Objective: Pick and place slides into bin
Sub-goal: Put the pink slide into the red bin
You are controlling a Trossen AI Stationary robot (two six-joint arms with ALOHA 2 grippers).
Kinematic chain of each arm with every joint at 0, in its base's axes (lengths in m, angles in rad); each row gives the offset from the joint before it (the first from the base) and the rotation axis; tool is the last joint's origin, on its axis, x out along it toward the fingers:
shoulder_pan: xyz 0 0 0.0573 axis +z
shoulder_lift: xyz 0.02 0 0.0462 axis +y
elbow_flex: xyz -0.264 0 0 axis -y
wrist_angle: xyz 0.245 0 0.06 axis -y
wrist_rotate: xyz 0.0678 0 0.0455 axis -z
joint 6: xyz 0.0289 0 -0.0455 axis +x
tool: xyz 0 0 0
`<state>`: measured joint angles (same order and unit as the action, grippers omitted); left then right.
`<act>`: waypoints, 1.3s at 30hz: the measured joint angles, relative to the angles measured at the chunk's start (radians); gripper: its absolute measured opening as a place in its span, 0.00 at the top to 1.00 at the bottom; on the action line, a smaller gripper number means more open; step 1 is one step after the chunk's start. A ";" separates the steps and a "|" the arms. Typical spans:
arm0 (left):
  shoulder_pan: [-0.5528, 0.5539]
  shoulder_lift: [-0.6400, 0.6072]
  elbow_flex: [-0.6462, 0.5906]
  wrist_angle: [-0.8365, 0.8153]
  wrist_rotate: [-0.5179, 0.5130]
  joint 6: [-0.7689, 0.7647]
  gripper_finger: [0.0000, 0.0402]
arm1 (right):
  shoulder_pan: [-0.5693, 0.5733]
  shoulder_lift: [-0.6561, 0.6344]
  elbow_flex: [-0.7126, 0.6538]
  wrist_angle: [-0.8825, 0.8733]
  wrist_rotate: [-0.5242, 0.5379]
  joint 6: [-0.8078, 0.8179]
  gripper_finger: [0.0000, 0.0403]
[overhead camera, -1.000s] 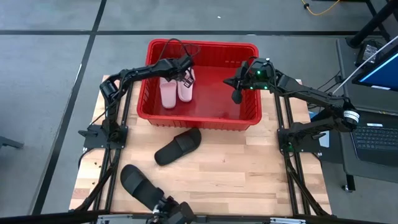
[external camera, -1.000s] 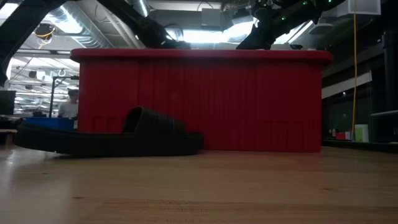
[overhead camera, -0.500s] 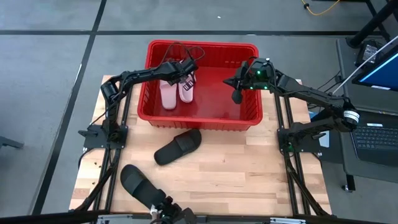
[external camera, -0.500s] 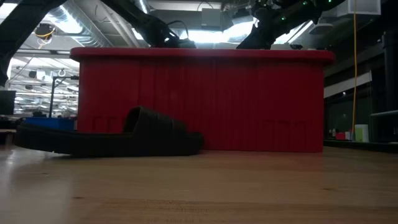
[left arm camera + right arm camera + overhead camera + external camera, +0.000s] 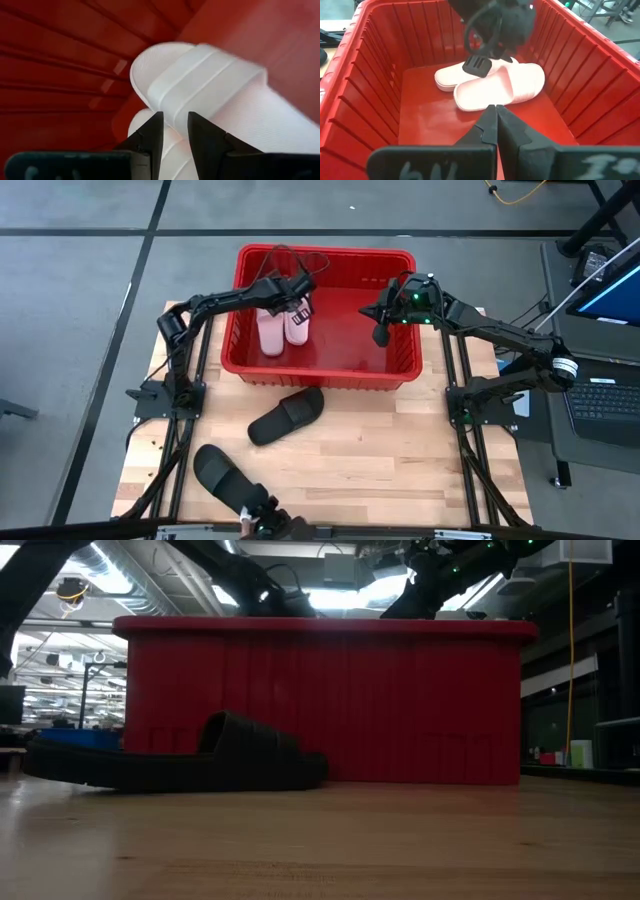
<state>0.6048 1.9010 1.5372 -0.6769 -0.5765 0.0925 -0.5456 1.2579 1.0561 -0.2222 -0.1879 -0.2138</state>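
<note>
Two pale pink slides [image 5: 270, 332] [image 5: 298, 323] lie side by side on the floor of the red bin [image 5: 325, 250], in its left half. They also show in the right wrist view [image 5: 495, 85]. My left gripper [image 5: 303, 305] hangs just above them, open by a narrow gap and empty; its wrist view [image 5: 175, 132] looks down on a pink slide [image 5: 200, 85]. My right gripper [image 5: 380, 335] is shut and empty over the bin's right half. Two black slides [image 5: 287, 415] [image 5: 222, 473] lie on the wooden table in front of the bin.
The bin's tall red wall [image 5: 320, 700] stands behind the nearer black slide [image 5: 190, 755]. Bare wood lies to the right of the black slides [image 5: 400, 450]. A desk with a keyboard stands beyond the table's right edge [image 5: 605, 400].
My left gripper has gone up a little, away from the pink slides, which stay where they lie in the bin.
</note>
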 joint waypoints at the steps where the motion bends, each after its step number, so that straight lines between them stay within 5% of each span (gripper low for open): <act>1: 0.000 -0.010 0.000 0.000 0.015 0.000 0.79 | 0.000 0.000 0.000 0.000 0.000 0.000 0.99; 15: -0.008 -0.040 0.000 0.022 0.296 0.025 0.69 | 0.000 0.000 0.000 0.000 0.000 0.000 0.99; 26: -0.040 -0.040 -0.036 0.076 0.184 0.311 0.61 | 0.000 0.000 0.000 0.000 0.000 -0.004 0.99; 39: -0.033 -0.039 -0.103 0.133 0.131 0.447 0.61 | 0.000 0.000 0.000 0.000 0.000 -0.004 0.99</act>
<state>0.5717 1.8618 1.4346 -0.5438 -0.4454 0.5394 -0.5454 1.2579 1.0561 -0.2226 -0.1879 -0.2176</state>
